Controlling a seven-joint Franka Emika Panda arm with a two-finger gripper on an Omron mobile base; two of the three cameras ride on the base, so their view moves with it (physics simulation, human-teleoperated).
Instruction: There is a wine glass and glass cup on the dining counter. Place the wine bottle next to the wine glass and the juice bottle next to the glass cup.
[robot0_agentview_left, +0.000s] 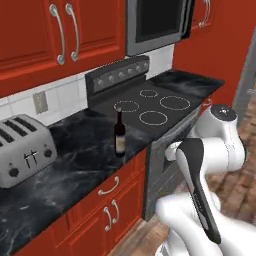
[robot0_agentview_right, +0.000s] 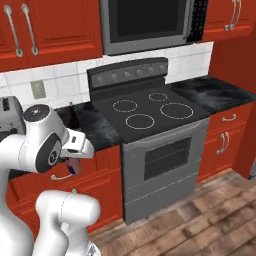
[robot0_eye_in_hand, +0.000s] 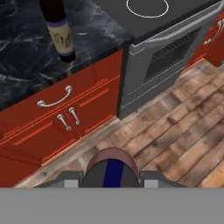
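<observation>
Between the pincer (robot0_eye_in_hand: 113, 183) fingers, juice bottle (robot0_eye_in_hand: 113, 168); wine bottle (robot0_eye_in_hand: 59, 28) beyond.

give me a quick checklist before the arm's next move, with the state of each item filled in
1. Juice bottle in the gripper: ok, its dark grey rounded shape with a blue stripe and dull pink rim sits between the fingertips in the hand view.
2. Grip secure: ok, jaws shut on it.
3. Wine bottle standing: ok, upright on the worktop left of the stove, untouched.
4. Wine bottle clear of the arm: ok, the hand view puts it well away from the gripper.
5. Glass cup and dining counter located: cannot tell from these pictures.
6. Path to drive: cannot tell beyond the bare wooden floor by the oven.
</observation>
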